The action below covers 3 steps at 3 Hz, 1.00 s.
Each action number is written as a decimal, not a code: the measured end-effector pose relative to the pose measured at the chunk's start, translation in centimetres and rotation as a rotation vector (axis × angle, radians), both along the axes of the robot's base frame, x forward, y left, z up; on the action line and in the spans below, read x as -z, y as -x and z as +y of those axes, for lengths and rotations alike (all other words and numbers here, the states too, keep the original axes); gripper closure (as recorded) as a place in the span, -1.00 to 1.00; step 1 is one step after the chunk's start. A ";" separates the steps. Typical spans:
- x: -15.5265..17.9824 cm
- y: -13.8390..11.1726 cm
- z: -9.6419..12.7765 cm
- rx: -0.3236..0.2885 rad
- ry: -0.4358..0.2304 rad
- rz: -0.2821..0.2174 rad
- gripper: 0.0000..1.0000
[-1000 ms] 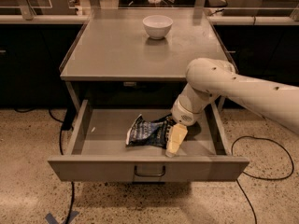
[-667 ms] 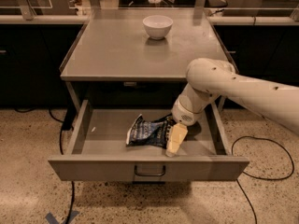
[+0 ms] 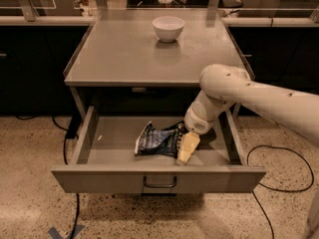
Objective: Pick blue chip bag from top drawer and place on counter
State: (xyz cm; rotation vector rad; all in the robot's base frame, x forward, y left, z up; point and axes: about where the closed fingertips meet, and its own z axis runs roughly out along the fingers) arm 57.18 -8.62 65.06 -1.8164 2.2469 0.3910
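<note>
The claw (image 3: 183, 151), low in the top drawer (image 3: 159, 179), hides the right edge of the blue chip bag (image 3: 157, 141); the arm (image 3: 269, 98) is cut off at the right edge.

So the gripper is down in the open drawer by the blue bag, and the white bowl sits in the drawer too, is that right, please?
Not quite: the camera view shows the bowl on the counter, not in the drawer. The gripper is indeed down in the open drawer by the bag.

Dark-blue chip bag (image 3: 157, 139), white lettering; cream gripper (image 3: 184, 152) inside grey drawer (image 3: 99, 178); white bowl (image 3: 168, 28).
</note>
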 end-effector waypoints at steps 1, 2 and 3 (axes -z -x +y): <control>1.2 0.3 0.6 -0.015 -0.022 -0.030 -1.00; 1.3 0.5 1.0 -0.014 -0.026 -0.049 -1.00; 1.3 0.5 1.1 -0.014 -0.027 -0.049 -1.00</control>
